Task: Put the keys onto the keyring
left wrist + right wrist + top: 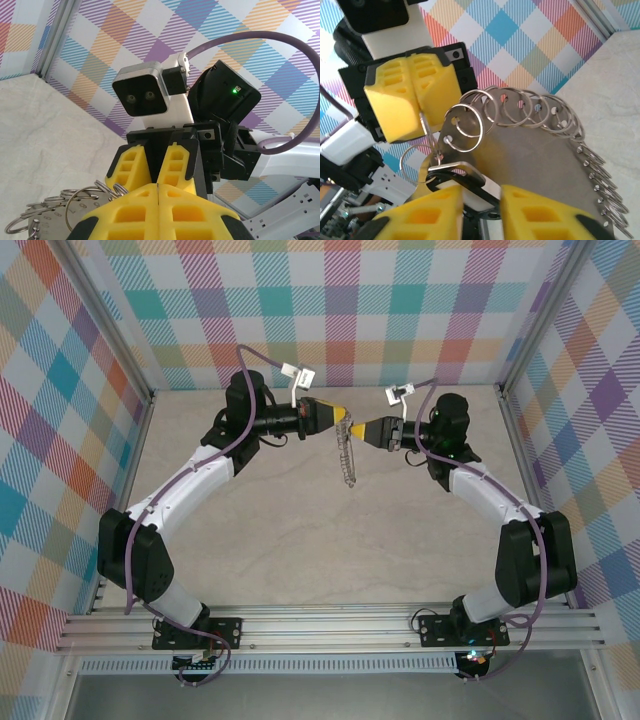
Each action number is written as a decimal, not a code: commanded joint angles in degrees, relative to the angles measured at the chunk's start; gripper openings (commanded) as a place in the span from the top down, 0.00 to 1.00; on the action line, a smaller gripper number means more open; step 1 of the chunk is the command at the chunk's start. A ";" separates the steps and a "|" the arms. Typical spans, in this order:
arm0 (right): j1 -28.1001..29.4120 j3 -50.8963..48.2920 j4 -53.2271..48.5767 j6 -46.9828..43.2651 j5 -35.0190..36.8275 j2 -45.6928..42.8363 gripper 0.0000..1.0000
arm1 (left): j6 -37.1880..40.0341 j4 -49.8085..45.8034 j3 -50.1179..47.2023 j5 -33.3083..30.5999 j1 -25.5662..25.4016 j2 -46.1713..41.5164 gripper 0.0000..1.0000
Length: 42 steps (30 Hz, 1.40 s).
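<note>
Both arms reach inward, elbows bowed out, so the 2 grippers meet tip to tip above the middle of the table point(300, 540). The left gripper point(343, 416) is pressed together, pinching the ringed edge of the keyring point(535, 150), which hangs below. The right gripper point(481, 200) is closing on a silvery, dark-edged piece, possibly the key point(472, 181).

We find no text, label, brand or number that can be read in any view. In the left wrist view we note a row of faint stamped marks on the flat plate of the keyring point(50, 216), too blurred for us to make out a single character.
</note>
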 commanded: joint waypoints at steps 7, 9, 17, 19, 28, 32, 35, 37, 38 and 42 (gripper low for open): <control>0.76 0.15 2.25 -0.98 -2.43 -1.72 1.00 | -0.70 3.60 -0.10 -0.44 -0.86 -1.90 1.00; 0.85 -0.07 2.12 -0.98 -2.52 -1.82 1.00 | -0.75 3.61 -0.09 -0.38 -0.84 -1.93 1.00; -0.22 -0.20 -7.85 -8.74 0.92 -4.79 0.52 | -0.94 3.57 0.08 0.66 -0.94 -1.99 1.00; -1.32 -0.45 -8.11 -9.06 1.17 -5.50 0.41 | -0.43 3.38 -0.04 1.33 -0.90 -2.23 1.00; -1.80 2.56 -1.67 -4.51 -2.02 -1.64 0.34 | -0.84 3.26 0.98 3.87 -1.29 -1.63 1.00; -1.13 3.00 3.71 -1.35 -3.39 -0.03 0.34 | -0.71 2.73 1.76 4.59 -1.47 -1.38 1.00; -0.22 3.31 4.71 -1.33 -4.06 0.35 0.34 | -0.53 2.46 1.97 4.54 -1.56 -1.27 1.00; 0.28 3.40 4.85 -1.33 -4.65 0.46 0.35 | -0.57 2.46 2.05 4.56 -1.65 -1.29 1.00; 0.33 3.36 4.96 -1.33 -4.87 0.47 0.37 | -0.58 2.46 2.05 4.47 -1.65 -1.23 1.00; 0.42 2.31 4.76 -1.58 -5.59 -0.21 0.43 | -0.52 2.55 1.67 3.64 -1.65 -1.38 1.00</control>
